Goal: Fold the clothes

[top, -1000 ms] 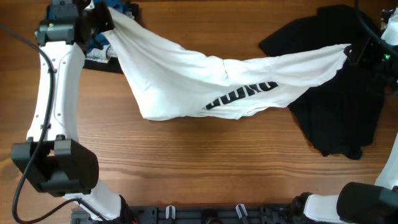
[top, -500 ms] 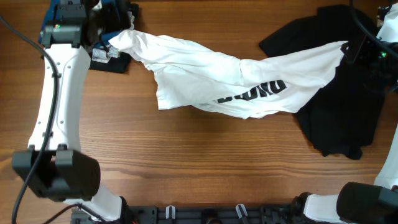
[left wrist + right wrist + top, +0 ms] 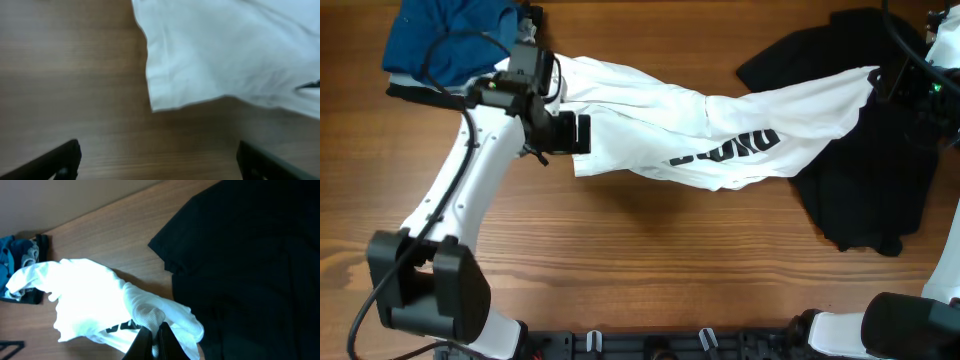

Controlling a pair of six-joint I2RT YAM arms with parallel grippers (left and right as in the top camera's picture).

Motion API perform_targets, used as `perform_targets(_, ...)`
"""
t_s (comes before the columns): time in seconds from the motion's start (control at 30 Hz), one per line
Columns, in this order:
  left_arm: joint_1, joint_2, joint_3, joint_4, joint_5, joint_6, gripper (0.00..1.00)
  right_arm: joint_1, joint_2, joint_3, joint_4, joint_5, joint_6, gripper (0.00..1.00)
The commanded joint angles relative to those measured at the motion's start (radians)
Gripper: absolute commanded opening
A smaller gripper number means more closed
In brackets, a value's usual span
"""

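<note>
The left end effector (image 3: 576,133) has dropped the white T-shirt (image 3: 650,110) and hovers spread over its corner; the shirt lies across the worktop (image 3: 670,270), its other end pinched by the right end effector (image 3: 886,84); a regrasp looks likely

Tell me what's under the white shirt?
The white T-shirt covers part of the black garment at its right end and wooden table elsewhere. Anything else beneath the cloth is hidden.
</note>
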Motion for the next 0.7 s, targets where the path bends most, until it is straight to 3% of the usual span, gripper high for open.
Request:
perform_targets(0.0, -0.008, -0.004, -0.154, 0.161, 0.042, 0.023, 0.98, 0.002, 0.008, 0.016, 0.003, -0.001, -0.017, 0.04)
perform_targets(0.17, -0.009, 0.045, -0.263, 0.319, 0.047, 0.099, 0.97, 0.002, 0.008, 0.016, 0.003, 0.0, -0.017, 0.04)
perform_targets(0.5, -0.009, 0.185, -0.264, 0.397, 0.061, 0.176, 0.89, 0.002, 0.008, 0.016, 0.002, 0.022, -0.017, 0.04)
perform_targets(0.6, -0.009, 0.203, -0.264, 0.42, 0.098, 0.18, 0.83, 0.002, 0.008, 0.016, 0.003, 0.022, -0.017, 0.04)
perform_targets(0.67, -0.009, 0.204, -0.264, 0.423, 0.13, 0.179, 0.72, 0.002, 0.008, 0.016, 0.003, 0.022, -0.017, 0.04)
